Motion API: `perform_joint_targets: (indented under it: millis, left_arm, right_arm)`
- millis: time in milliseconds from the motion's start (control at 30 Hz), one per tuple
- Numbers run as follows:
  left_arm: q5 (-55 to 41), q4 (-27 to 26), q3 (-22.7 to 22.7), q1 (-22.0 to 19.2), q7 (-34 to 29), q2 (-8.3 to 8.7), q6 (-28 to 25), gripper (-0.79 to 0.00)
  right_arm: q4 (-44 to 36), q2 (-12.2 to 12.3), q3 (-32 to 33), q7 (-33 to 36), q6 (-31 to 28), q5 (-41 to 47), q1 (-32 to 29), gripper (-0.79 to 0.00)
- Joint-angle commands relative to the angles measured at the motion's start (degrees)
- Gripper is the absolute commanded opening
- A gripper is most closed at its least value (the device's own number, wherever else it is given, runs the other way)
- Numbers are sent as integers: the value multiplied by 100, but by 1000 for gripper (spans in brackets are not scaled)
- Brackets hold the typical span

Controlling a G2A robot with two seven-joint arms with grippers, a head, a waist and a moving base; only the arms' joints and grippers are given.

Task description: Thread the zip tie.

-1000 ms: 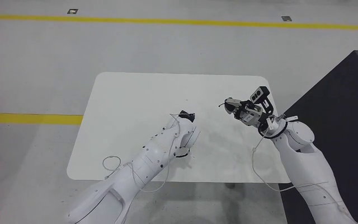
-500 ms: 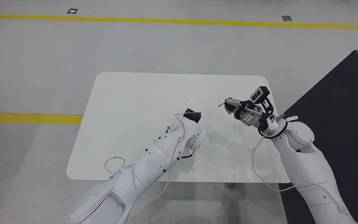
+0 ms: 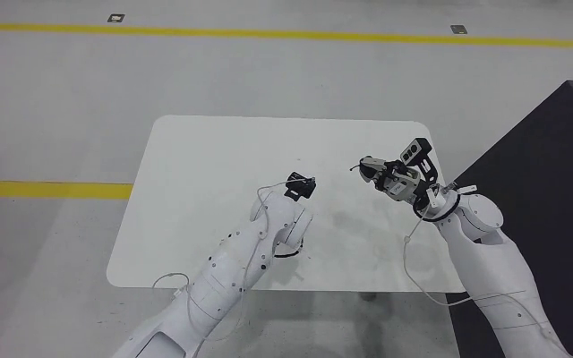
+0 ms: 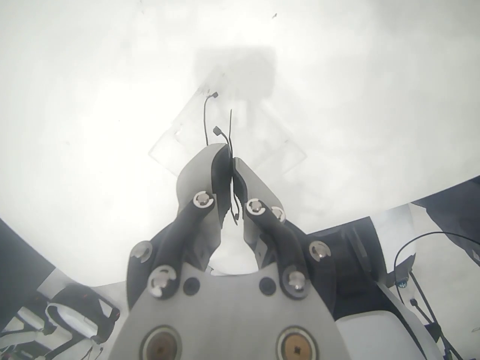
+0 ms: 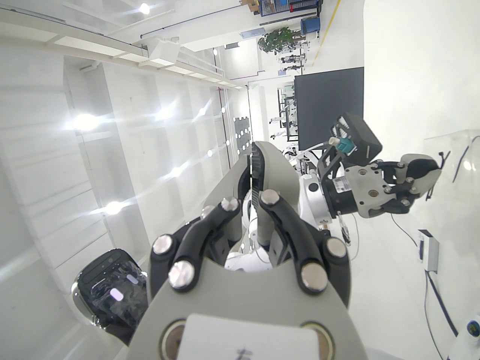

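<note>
My left gripper [image 4: 231, 157] is clamped on a black zip tie [image 4: 230, 129]. The tie's head and tail both poke out past the fingertips [image 4: 200, 168], and its length runs along the fingers toward a clear plate [image 4: 279, 147] on the table [image 3: 197, 179]. My right gripper [image 5: 250, 162], pinched closed on nothing I can see, hangs well apart to the right, so the tie lies to its left.

no writing can be made out clearly. a white sticker [image 5: 339, 185] with fine print sits on the body of the left gripper [image 5: 434, 178], too small to read. a white label [image 5: 243, 339] on the base of the right gripper [image 5: 254, 151] carries a dark mark cut off at the edge. a blue hanging sign [image 5: 249, 34] in the hall behind is illegible.
</note>
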Motion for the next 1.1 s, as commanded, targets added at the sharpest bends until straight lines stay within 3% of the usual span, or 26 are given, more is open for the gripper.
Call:
perform_joint_targets:
  millis: [0, 267, 367, 433, 467, 900, 1067]
  left_arm:
    - [-63, -114, -102, 97, 211, 17, -94, -785]
    - [-16, -67, -121, 168, 182, -4, -212, -782]
    - [-26, -13, -118, 148, 179, -25, -232, -640]
    - [-23, 23, -113, 140, 174, -38, -236, -486]
    - [-18, 32, -113, 140, 170, -43, -238, -471]
    - [364, -432, -302, 318, -64, -12, -242, -425]
    - [435, -221, -226, 272, -136, -59, -215, -434]
  right_arm:
    - [0, 0, 0, 0, 0, 0, 0, -785]
    - [0, 0, 0, 0, 0, 0, 0, -785]
    - [0, 0, 0, 0, 0, 0, 0, -785]
    - [0, 0, 0, 0, 0, 0, 0, -785]
    - [0, 0, 0, 0, 0, 0, 0, -785]
    - [0, 0, 0, 0, 0, 0, 0, -785]
    - [0, 0, 0, 0, 0, 0, 0, -785]
